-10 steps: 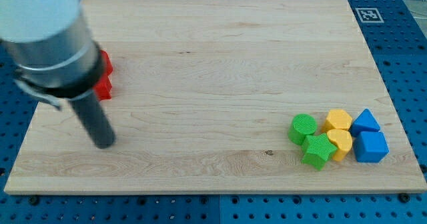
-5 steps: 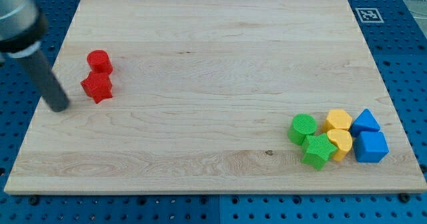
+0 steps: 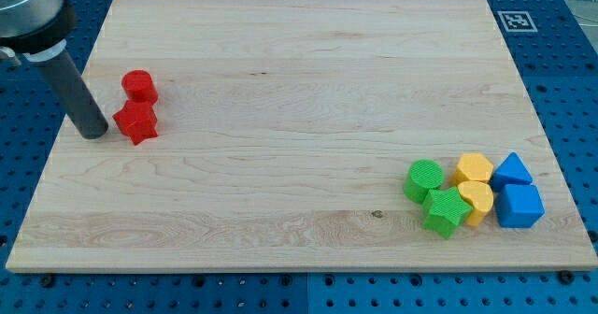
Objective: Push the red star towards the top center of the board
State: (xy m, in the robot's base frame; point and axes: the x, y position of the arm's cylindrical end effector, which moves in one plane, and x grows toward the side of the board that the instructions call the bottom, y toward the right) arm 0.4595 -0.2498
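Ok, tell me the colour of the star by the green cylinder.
Green: the star shows clearly in the camera view, touching the cylinder.

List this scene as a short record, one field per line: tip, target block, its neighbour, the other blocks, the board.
tip: my tip is just to the view's left of the red star, close beside it; contact cannot be told
target: red star, near the board's left edge
neighbour: red cylinder, directly above the star in the view
cluster at lower right: green cylinder, green star, two yellow blocks, two blue blocks
board: wooden board
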